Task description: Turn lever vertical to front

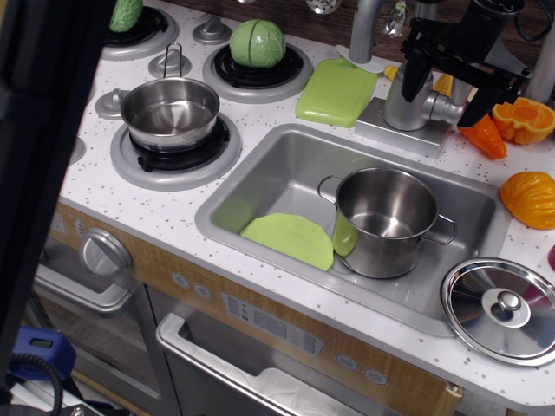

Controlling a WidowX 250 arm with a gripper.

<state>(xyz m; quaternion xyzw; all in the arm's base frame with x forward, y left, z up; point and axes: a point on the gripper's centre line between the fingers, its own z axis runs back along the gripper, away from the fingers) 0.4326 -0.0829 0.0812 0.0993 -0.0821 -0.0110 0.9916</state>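
The cylindrical faucet base (406, 106) stands on a grey plate behind the sink. The lever (447, 110) shows as a short silver-grey piece sticking out to the right of the base; its far end is hidden behind my gripper. My black gripper (444, 87) hangs right over the base and lever. Its fingers are apart, one finger (410, 71) in front of the base's left side and the other at the lever's right end. I cannot tell whether they touch the lever. The tall spout pipe (365, 29) rises to the left.
The sink (286, 165) holds a steel pot (386, 221) and a green plate (290, 238). A pot lid (503, 308) lies at the right. A green board (338, 91) lies left of the faucet. Orange toy pieces (525, 120) lie right of it. The stove holds a pot (171, 113) and a green vegetable (257, 42).
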